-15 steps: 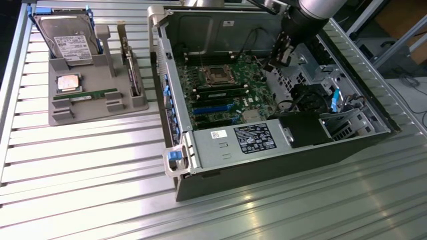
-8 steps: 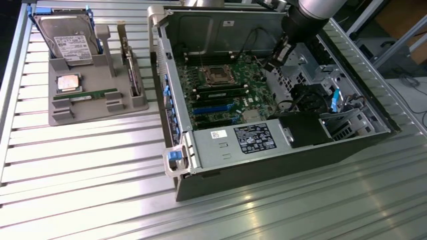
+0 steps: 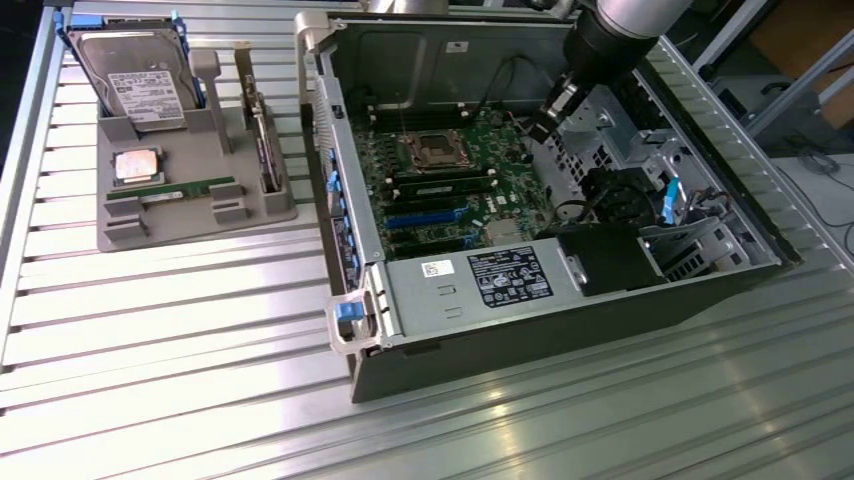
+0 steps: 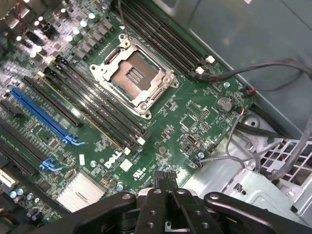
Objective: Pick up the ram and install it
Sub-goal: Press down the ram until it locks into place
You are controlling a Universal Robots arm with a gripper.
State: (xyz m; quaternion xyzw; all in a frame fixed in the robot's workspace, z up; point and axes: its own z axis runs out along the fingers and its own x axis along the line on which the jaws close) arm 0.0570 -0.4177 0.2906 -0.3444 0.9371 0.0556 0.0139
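Gripper point(image 4: 165, 183) is shut, fingers pressed together on nothing, hanging above the motherboard point(image 4: 195, 112) just off the empty CPU socket point(image 4: 132, 75). Beyond the socket run the dark memory slots point(image 4: 92, 105). Well away, outside the case point(image 3: 534, 330), the ram point(image 3: 187, 189) lies in the grey tray point(image 3: 187, 225). It looks light, stiff and fragile; best pinched by its long edges, clear of the chips.

1. Your arm point(image 3: 617, 35) comes in from the top edge of the exterior view, right of centre, its thick grey and black body angled downward.
2. Your gripper point(image 4: 165, 181) points down from the wrist.
3. In the wrist view, your two black fingers point(image 4: 159, 177) are pressed together, tips meeting, with nothing held between them.
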